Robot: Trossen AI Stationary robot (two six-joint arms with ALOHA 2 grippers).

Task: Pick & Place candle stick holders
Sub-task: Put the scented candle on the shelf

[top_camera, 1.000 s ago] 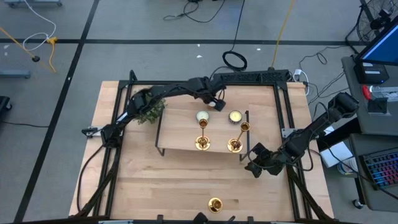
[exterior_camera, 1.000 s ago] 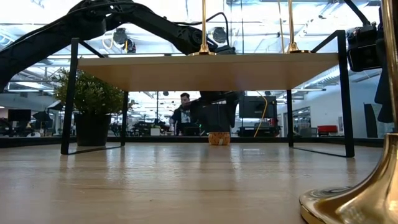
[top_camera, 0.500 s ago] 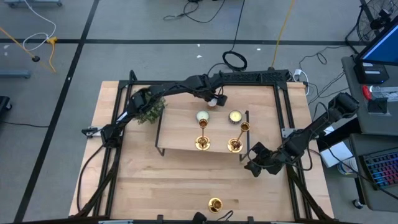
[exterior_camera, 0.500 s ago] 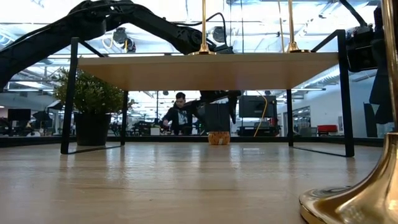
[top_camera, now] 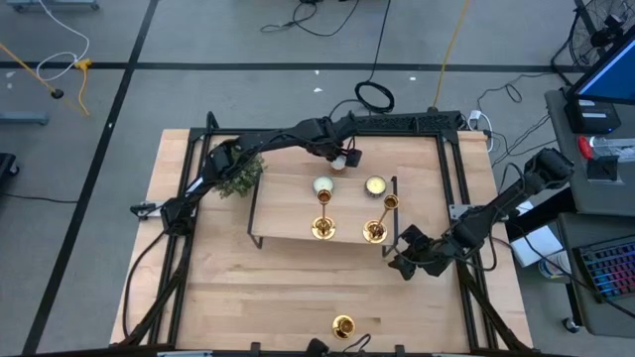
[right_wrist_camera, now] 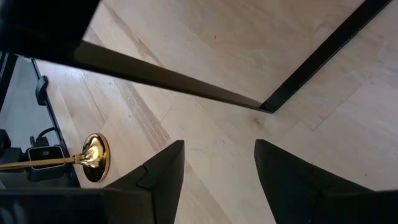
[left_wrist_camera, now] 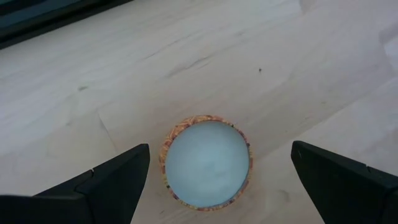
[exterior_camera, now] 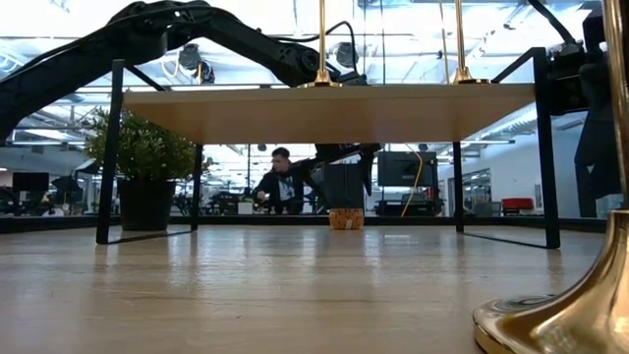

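Observation:
Two gold candle stick holders (top_camera: 322, 226) (top_camera: 374, 230) stand by their round bases on a raised wooden shelf (top_camera: 288, 213). A third holder (top_camera: 342, 325) stands on the table near its front edge, and its base (exterior_camera: 560, 315) fills the low view's corner. My left gripper (top_camera: 340, 159) hangs open behind the shelf. Its fingers (left_wrist_camera: 118, 180) stand on either side of a pale tealight candle (left_wrist_camera: 207, 163) on the table without touching it. My right gripper (top_camera: 402, 263) is open with nothing between its fingers (right_wrist_camera: 165, 171), beside the shelf's right front leg (right_wrist_camera: 311, 62).
Two more tealights (top_camera: 322, 184) (top_camera: 375, 184) sit on the shelf behind the holders. A bushy green plant (top_camera: 238, 174) stands at the table's far left. Bare tabletop lies between the shelf and the front holder. A person (exterior_camera: 280, 182) shows in the room beyond.
My left gripper has rolled a little about its own axis while staying over the tealight behind the shelf. The holders and my right arm have kept their places.

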